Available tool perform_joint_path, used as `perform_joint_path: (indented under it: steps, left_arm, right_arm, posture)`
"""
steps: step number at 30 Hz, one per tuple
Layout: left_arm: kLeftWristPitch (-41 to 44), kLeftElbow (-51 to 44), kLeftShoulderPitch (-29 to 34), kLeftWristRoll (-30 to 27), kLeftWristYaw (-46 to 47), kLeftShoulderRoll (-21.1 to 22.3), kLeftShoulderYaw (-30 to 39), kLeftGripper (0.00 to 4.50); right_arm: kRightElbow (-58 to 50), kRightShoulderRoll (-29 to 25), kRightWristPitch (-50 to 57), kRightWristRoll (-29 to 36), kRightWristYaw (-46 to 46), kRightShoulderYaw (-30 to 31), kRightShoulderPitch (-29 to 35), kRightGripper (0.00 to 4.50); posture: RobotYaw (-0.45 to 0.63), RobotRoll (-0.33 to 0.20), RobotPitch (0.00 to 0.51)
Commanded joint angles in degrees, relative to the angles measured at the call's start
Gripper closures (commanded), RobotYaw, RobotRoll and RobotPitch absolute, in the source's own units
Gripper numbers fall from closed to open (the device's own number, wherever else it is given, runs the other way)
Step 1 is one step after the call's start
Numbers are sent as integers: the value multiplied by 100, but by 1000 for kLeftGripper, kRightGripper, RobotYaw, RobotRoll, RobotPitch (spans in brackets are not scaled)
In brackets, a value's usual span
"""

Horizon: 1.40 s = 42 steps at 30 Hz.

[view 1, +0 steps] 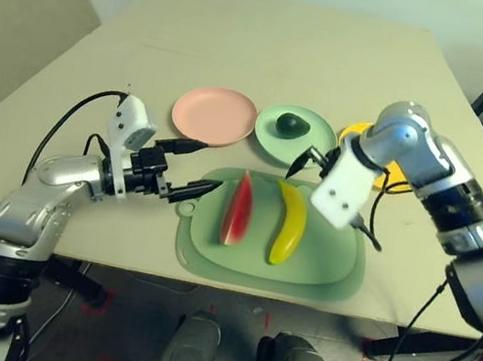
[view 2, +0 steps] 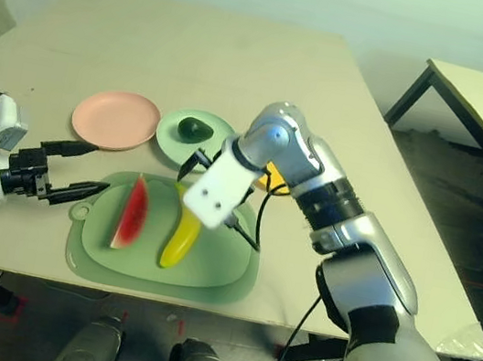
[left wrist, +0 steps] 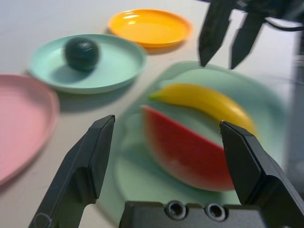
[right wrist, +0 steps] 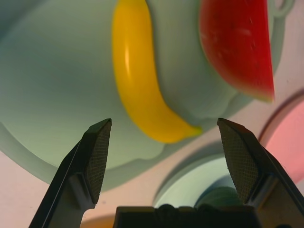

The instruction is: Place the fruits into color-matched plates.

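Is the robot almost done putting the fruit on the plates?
One of three is done: the avocado sits on the green plate. Nothing is held; the left gripper and right gripper are both open. The watermelon and banana lie on the tray, with the pink plate and yellow plate waiting.

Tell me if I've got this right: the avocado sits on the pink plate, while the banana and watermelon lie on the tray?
Not quite. The avocado sits on the mint green plate, not the pink plate, as the left eye view shows. The banana and watermelon do lie on the tray.
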Motion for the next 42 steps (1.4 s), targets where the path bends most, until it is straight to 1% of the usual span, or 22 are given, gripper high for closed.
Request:
perform_joint_path:
  steps: [1, 6, 12, 16, 19, 24, 25, 29, 31, 34, 37, 42]
  left_arm:
    - [128, -112, -91, -146, -350, 198, -43, 0]
    - [121, -191, -179, -221, -622, 303, -57, 0]
    - [-60, -371, -119, -67, -842, 366, -99, 0]
    - [-130, -407, -94, -20, -783, 324, -56, 0]
    - [-164, -431, -58, -13, -716, 313, -27, 0]
    - [-206, -450, 24, -28, -669, 315, 1, 0]
    - [-221, -439, 32, -24, -666, 313, -4, 0]
    - [-271, -401, 47, 7, -656, 292, -49, 0]
    - [-273, -367, 15, 19, -631, 258, -92, 0]
    - [-244, -300, -88, -35, -501, 93, -88, 0]
    - [-76, -396, -201, -182, -256, -115, -50, 0]
    - [-30, -483, -147, -157, -144, -196, -69, 0]
  right_arm:
    - [-55, 12, 1, -189, 5, 216, 54, 26]
    - [432, 272, -126, -602, -332, 398, -33, 26]
    - [1374, 619, -387, -1285, -932, 614, -193, 26]
    - [1696, 669, -470, -1454, -952, 762, -124, 26]
    - [1718, 612, -515, -1415, -852, 829, -35, 619]
    - [1578, 306, -486, -1209, -455, 798, 57, 2508]
    - [1607, 257, -495, -1202, -439, 776, 40, 2789]
    - [1869, 114, -509, -1207, -447, 664, -141, 2827]
    - [2312, 43, -544, -1286, -558, 576, -411, 2827]
    - [3246, -5, -713, -1593, -1011, 560, -931, 2827]
    - [4239, 22, -818, -1989, -1702, 623, -1407, 2827]
    - [5314, 181, -636, -2237, -2414, 538, -1857, 2827]
  posture:
    - [133, 0, 63]
    - [145, 0, 64]
    - [157, 0, 66]
    - [174, 0, 70]
    - [174, 0, 70]
    - [177, 0, 72]
    - [172, 0, 71]
    - [161, 0, 70]
    - [153, 0, 71]
    - [145, 0, 71]
    - [137, 0, 73]
    - [135, 0, 75]
